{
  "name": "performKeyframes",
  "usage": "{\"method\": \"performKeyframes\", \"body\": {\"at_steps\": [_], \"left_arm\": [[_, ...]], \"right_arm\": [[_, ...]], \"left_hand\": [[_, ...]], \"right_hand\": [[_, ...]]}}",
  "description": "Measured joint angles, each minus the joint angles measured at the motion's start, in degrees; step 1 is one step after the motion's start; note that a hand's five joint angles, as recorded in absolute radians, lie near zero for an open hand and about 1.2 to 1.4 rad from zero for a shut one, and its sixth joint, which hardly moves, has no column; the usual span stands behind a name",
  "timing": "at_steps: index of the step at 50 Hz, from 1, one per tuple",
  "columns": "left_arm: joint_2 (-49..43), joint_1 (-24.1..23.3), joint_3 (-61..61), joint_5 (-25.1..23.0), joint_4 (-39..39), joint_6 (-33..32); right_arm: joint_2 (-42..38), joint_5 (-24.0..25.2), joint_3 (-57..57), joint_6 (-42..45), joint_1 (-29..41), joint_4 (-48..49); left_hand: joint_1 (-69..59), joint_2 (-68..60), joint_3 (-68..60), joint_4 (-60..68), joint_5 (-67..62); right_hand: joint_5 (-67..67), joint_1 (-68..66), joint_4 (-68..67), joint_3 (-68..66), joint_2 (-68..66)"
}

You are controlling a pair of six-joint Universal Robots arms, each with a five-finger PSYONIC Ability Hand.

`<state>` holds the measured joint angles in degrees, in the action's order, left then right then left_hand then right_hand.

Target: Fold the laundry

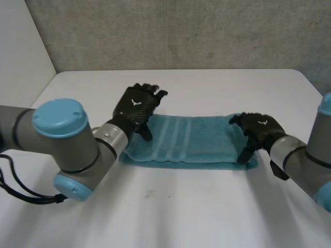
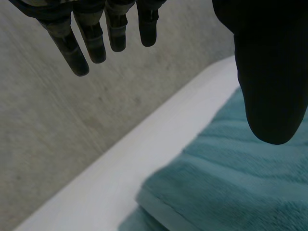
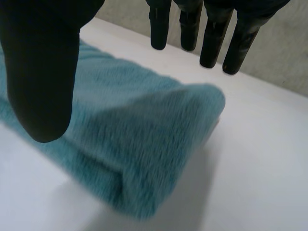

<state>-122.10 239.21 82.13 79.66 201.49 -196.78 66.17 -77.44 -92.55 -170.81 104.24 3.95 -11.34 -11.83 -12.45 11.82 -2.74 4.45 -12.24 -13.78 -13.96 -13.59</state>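
White table [image 1: 207, 206] is carrying the teal towel [image 1: 191, 139], lying in the middle as a long folded strip. Left hand [image 1: 137, 106] and right hand [image 1: 258, 129] are hovering spread over its ends, gripping nothing. Grabbing just the top layer is probably risking the fold peeling open.

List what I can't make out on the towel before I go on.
Head view: the left hand covers the towel's far left corner; the right hand covers its far right corner.
Left wrist view: the left hand hides part of the towel; the view's edge cuts off the rest.
Layer count: cannot tell in any view.
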Motion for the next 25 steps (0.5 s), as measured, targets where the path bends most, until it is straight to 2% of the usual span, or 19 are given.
{"method": "performKeyframes", "body": {"at_steps": [4,10,12,15,16,20,25], "left_arm": [[-4.53,-0.30,-3.60,0.40,-2.93,-0.10],[-7.13,0.21,-5.66,2.81,-4.93,-0.30],[-7.35,0.59,-5.75,4.01,-5.12,-0.35],[-7.16,1.15,-5.47,5.29,-5.21,-0.42],[-7.01,1.30,-5.28,5.55,-5.25,-0.43],[-6.15,1.79,-4.22,6.20,-5.41,-0.49],[-2.78,2.24,-0.06,6.92,-5.57,-0.49]], "right_arm": [[-0.40,3.18,-4.91,0.21,-2.58,4.16],[-1.10,3.81,-7.27,0.78,-3.69,7.69],[-1.66,3.77,-7.55,0.91,-3.98,8.72],[-2.55,3.57,-7.63,1.06,-4.48,10.04],[-2.76,3.46,-7.62,1.15,-4.68,10.41],[-3.39,2.96,-7.52,2.00,-5.71,11.80],[-2.48,1.26,-6.15,7.51,-7.73,12.55]], "left_hand": [[0.00,0.00,0.00,0.00,0.00],[0.00,0.00,0.00,0.00,0.00],[0.00,0.00,0.00,0.00,-0.01],[0.00,0.00,0.00,0.00,0.00],[0.00,0.00,0.00,0.00,0.00],[0.00,0.00,0.00,0.00,0.00],[0.00,0.00,0.00,0.00,0.00]], "right_hand": [[6.72,-6.22,-7.77,-7.60,-7.47],[10.93,-10.12,-12.43,-12.12,-12.04],[25.80,-24.12,-27.81,-28.54,-29.17],[45.34,-38.76,-47.91,-47.43,-48.23],[47.83,-39.88,-50.51,-50.03,-50.74],[50.43,-40.85,-53.71,-53.18,-53.19],[50.86,-40.85,-54.47,-53.73,-53.21]]}}
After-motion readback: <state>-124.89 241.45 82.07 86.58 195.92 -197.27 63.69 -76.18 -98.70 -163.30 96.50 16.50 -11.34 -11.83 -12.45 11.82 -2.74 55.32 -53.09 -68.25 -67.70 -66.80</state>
